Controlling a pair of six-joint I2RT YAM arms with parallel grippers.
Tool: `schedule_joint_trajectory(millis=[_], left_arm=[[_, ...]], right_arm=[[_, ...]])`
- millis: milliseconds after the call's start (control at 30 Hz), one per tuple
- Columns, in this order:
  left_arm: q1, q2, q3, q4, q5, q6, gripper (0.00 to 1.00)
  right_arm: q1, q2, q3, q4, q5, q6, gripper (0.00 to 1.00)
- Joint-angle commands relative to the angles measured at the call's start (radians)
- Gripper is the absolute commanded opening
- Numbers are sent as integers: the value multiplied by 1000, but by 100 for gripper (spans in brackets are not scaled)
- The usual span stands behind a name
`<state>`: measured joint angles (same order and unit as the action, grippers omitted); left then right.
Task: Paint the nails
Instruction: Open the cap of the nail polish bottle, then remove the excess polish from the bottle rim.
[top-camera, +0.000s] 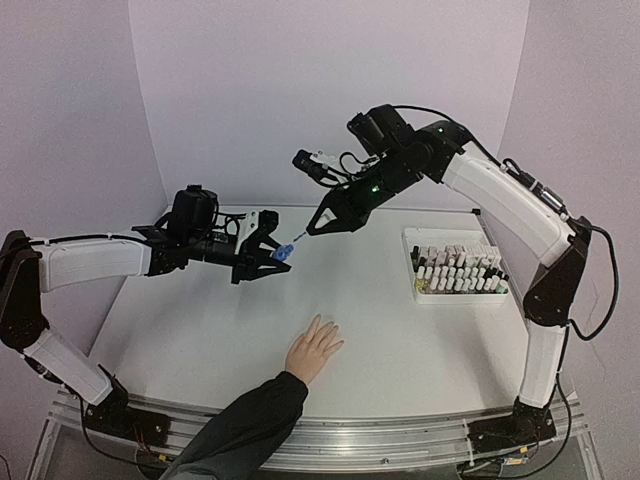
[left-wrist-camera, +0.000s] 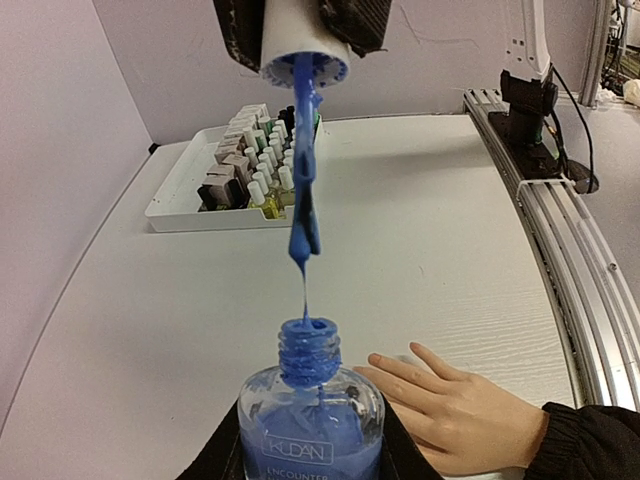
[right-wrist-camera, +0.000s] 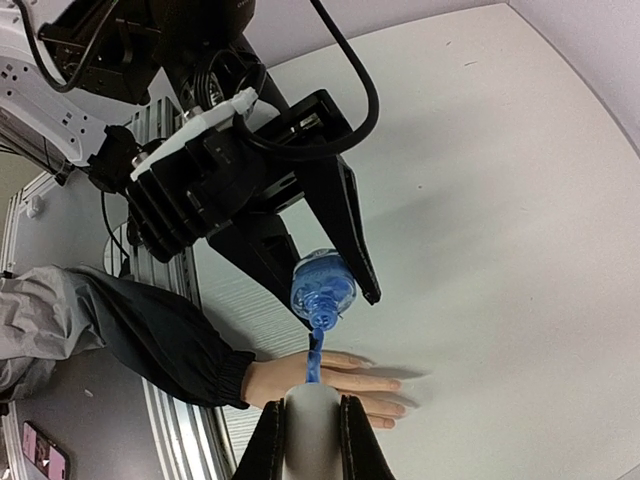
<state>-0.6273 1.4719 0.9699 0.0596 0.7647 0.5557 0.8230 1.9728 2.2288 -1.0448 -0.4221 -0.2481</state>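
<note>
left end effector (top-camera: 278, 252): pinching a blue polish bottle (left-wrist-camera: 310, 430) by the body, one black finger on each side, held up off the counter (top-camera: 400, 340)

bottle: cap's off and the neck is open, blue polish smeared round the rim, roughly full as far as I can see

right end effector (right-wrist-camera: 312, 425): pressed tight on the white cap (left-wrist-camera: 300, 35), with the brush (left-wrist-camera: 305, 200) pointing away from it toward the bottle

brush: out of the bottle and loaded with blue. In the left wrist view its tip sits just above the neck, and a thin thread of polish runs from the tip down into the opening

hand (top-camera: 313, 348): flat on the counter, palm down, fingers slightly spread and pointing away from the arm bases. It's near the front edge, between the two arms

sleeve (top-camera: 250, 420): dark, comes in over the front rail

nails (left-wrist-camera: 418, 351): at the fingertips of that hand, down on the counter and well apart from the brush and bottle, which are both up in the air beyond the fingertips. They're too small to say if any are blue

tray (top-camera: 408, 262): white, on the right side of the counter, well away from the hand

small bottles (top-camera: 455, 268): packed in rows in the tray, mostly with white or dark caps
</note>
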Motion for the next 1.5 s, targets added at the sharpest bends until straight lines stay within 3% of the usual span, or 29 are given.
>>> schedule_joint_trajectory(millis=[0,1467], left_arm=[[3,-24,6,73,11,-44,0],[4,-20,5,136,5,-95,0]], right_arm=[[-4,-7,11,34,-54,34,0],[-23,0,12,75,-92,83,0]])
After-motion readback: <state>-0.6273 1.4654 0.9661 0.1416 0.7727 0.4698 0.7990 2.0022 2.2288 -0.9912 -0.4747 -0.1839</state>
